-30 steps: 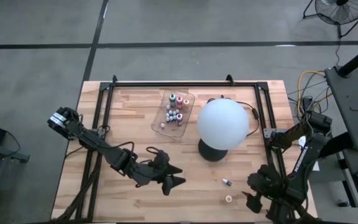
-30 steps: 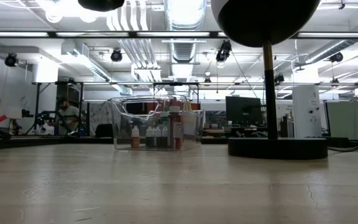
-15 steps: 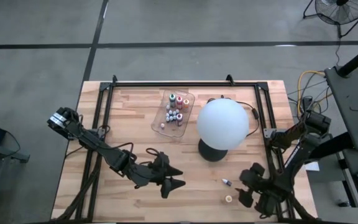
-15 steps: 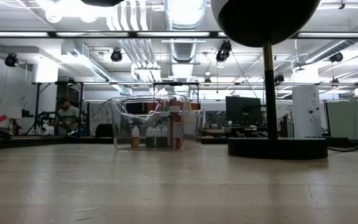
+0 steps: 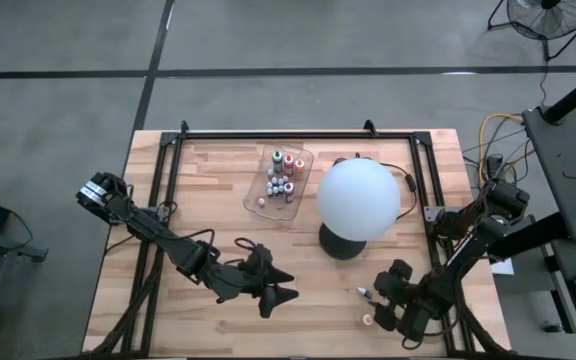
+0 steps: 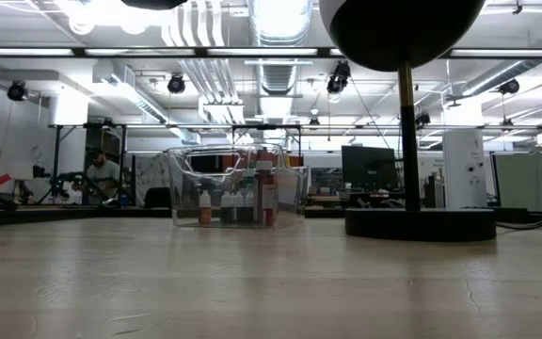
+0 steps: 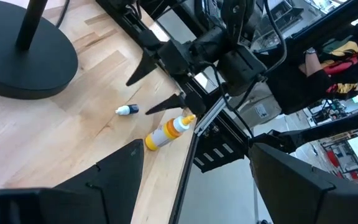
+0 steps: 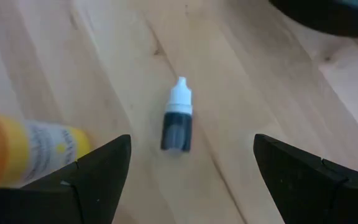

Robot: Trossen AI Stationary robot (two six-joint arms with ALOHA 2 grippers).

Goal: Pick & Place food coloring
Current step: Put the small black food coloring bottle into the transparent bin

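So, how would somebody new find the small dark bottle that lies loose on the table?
Find the big white globe lamp on its black base. Toward the front right, before the open right gripper, two bottles are on the wooden table. Take the small dark bottle with a white cap, not the larger yellow-orange bottle.

High view: overhead, straight down, far, whole table [image 5: 218, 180] in frame centre. Low view: table-top height, level, faces room; clear tray [image 6: 236, 186] mid-frame, same tray [image 5: 279, 183] upper centre from above. Left wrist view: oblique, mid-range, sees yellow bottle [image 7: 168, 130], dark bottle [image 7: 127, 110]. Right wrist view: close, downward, same dark bottle [image 8: 178, 122] centred.
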